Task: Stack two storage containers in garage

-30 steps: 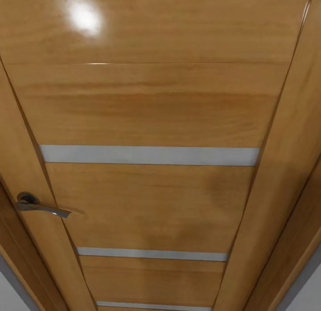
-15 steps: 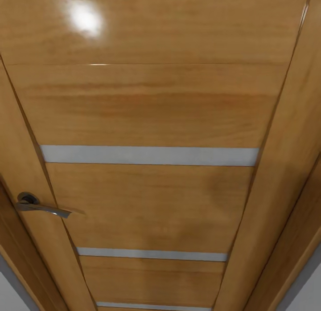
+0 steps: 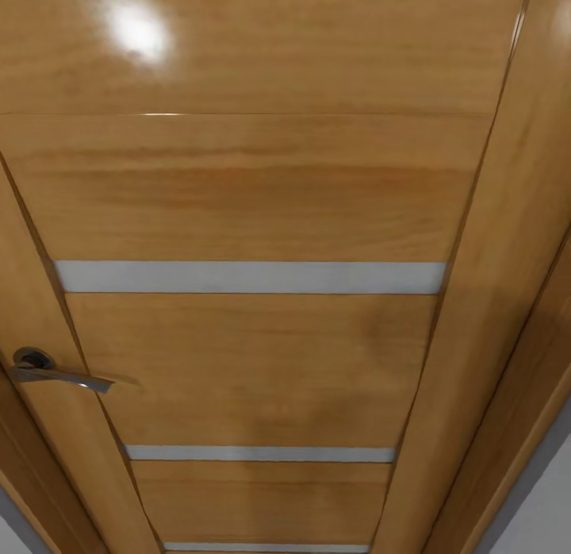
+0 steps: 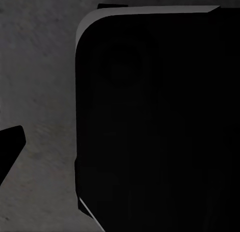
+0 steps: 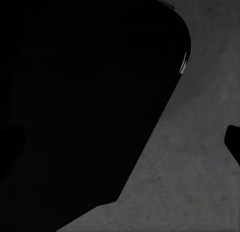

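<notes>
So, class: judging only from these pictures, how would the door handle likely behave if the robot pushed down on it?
The door handle is a slim metal lever on a round base, so it probably pivots rather than bends. Its glossy finish suggests that a claw could slip along it. The wooden door looks solid and broad, likely heavy to swing.

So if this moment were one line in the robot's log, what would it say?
phase: in transit | head view: orange wooden door close up, handle at left | wrist views: grey concrete floor | containers: unseen | grippers: cannot tell
</notes>
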Motion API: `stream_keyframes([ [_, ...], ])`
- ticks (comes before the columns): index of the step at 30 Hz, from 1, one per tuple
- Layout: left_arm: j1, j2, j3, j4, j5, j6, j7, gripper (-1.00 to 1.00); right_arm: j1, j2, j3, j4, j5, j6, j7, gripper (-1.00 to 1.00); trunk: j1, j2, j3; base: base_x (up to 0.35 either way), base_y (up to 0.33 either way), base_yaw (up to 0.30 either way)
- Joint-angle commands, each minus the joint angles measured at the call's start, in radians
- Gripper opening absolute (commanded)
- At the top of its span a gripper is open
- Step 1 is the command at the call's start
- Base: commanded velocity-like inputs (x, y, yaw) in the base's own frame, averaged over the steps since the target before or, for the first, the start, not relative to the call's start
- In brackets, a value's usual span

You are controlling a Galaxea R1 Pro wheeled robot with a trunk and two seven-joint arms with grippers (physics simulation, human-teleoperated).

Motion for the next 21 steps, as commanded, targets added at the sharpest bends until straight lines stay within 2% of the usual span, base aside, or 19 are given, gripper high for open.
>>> stream_keyframes([
  [1, 0.0, 0.0, 0.001, 0.0, 0.003, -0.003, 0.0, 1.0, 0.0, 0.0, 0.007, 0.001, -0.007, -0.003, -0.001, 1.0, 0.0, 0.0, -0.001, 0.0, 0.0, -0.003],
  [21, 0.0, 0.0, 0.001, 0.0, 0.003, -0.003, 0.0, 1.0, 0.0, 0.0, 0.008, 0.001, -0.007, -0.003, -0.001, 1.0, 0.0, 0.0, -0.001, 0.0, 0.0, 0.0],
])
